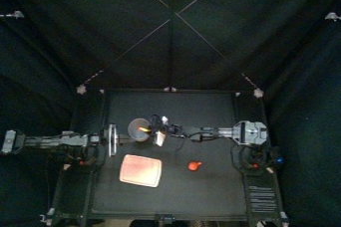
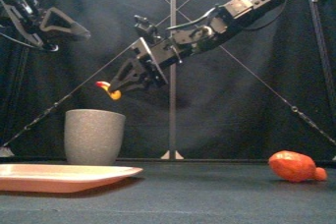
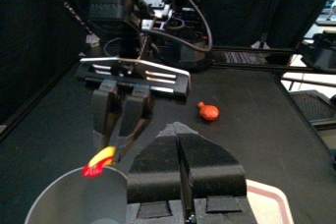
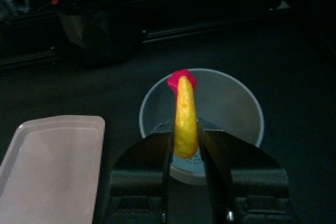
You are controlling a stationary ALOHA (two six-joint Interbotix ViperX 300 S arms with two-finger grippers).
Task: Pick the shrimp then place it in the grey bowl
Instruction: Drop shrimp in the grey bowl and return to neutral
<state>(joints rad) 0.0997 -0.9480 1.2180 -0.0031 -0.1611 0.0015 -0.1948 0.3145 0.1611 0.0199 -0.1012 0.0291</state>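
Over the tall grey speckled cup (image 2: 94, 136), the right end effector (image 2: 122, 84) is pinching a seemingly light, rigid orange-yellow toy shrimp (image 2: 105, 90) mid-body

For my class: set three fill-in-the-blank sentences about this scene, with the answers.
1. The right gripper grips a yellow ____ with a red tail.
2. That catch hangs above the grey ____.
3. The red toy lies on the ____, not on the tray.
Answers: shrimp; bowl; table.
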